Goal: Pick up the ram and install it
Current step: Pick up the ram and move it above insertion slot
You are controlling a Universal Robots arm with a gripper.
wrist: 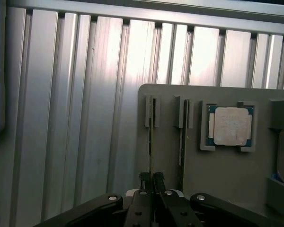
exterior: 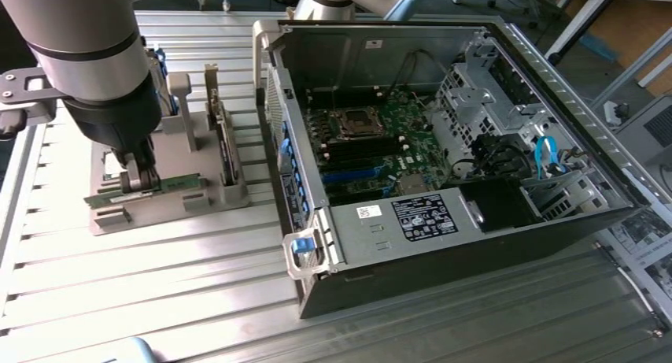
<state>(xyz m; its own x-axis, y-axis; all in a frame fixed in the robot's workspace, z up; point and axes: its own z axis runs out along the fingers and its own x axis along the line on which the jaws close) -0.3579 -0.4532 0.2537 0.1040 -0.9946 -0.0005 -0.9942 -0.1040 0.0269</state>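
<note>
Exterior view had the gripper [exterior: 138, 179] down on the ram [exterior: 170, 183], upright on edge just above the grey holder [exterior: 110, 218]; wrist view had its fingers [wrist: 159, 179] pinching that thin edge, so the pick-up seemed in hand, needing to be carried to the case.

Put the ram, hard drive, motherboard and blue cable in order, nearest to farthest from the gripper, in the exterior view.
1. Ram, pinched in the shut gripper, above the grey holder.
2. Hard drive, on edge in that holder, at its back, behind the gripper in the exterior view.
3. Motherboard, inside the open case.
4. Blue cable, at the case's right end in the exterior view.
</note>
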